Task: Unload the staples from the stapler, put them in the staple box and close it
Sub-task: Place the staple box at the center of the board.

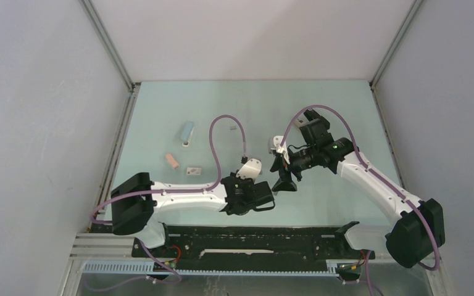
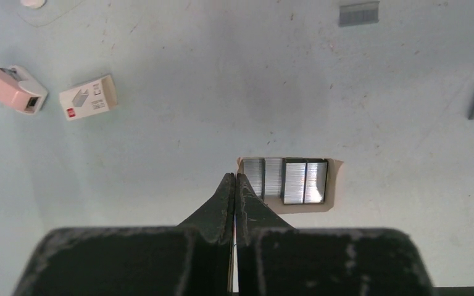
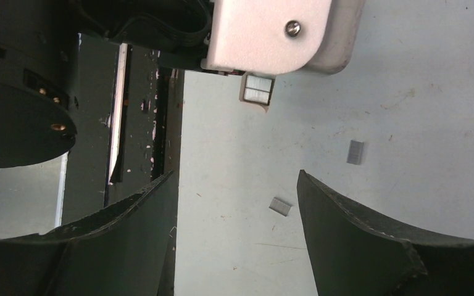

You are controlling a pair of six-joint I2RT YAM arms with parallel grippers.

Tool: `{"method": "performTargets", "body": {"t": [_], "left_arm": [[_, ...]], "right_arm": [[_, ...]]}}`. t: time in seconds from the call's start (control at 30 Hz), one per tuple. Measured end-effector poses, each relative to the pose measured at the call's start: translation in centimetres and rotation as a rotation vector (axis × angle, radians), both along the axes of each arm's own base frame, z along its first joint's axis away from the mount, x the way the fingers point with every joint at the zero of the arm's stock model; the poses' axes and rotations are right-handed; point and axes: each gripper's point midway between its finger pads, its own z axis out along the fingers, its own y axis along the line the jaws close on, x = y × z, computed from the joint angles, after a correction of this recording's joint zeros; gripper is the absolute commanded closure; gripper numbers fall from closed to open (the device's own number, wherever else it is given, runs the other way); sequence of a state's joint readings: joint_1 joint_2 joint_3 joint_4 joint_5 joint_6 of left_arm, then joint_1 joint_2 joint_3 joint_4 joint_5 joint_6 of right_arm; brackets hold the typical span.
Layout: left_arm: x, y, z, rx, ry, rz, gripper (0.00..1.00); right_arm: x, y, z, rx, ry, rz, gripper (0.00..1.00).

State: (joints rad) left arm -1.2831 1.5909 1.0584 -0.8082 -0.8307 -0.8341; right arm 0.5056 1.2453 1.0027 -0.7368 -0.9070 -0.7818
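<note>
Staples [image 2: 358,13]: loose strips on the table [image 2: 179,74], one at 1 o'clock from my left gripper [image 2: 234,180], another at 2. More sit packed in an open tray [image 2: 335,185] just right of the tips. A strip [image 3: 280,206] lies on the table btw my right gripper [image 3: 236,176] fingers, untouched. Left jaws clenched on nothing; right jaws spread, empty. Pink stapler [image 2: 6,86] at 10 o'clock, small box [image 2: 88,97] beside it, well apart from both grippers. My guess: some strips are out; can't tell if the stapler's empty.
</note>
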Motion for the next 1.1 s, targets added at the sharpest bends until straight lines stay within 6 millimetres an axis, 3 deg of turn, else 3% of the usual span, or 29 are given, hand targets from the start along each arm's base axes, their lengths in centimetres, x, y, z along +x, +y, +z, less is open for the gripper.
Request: {"method": "performTargets", "body": {"t": [0.37,1.1], "left_arm": [[1.3,-0.2,-2.3,-0.104,0.040,0.031,1.00],[2.3,-1.8,-4.5,-0.207,0.097,0.040,0.98]], "right_arm": [[0.0,0.0,0.0,0.000,-0.001,0.000,0.20],[0.0,0.0,0.1,0.002,-0.004,0.000,0.20]]}}
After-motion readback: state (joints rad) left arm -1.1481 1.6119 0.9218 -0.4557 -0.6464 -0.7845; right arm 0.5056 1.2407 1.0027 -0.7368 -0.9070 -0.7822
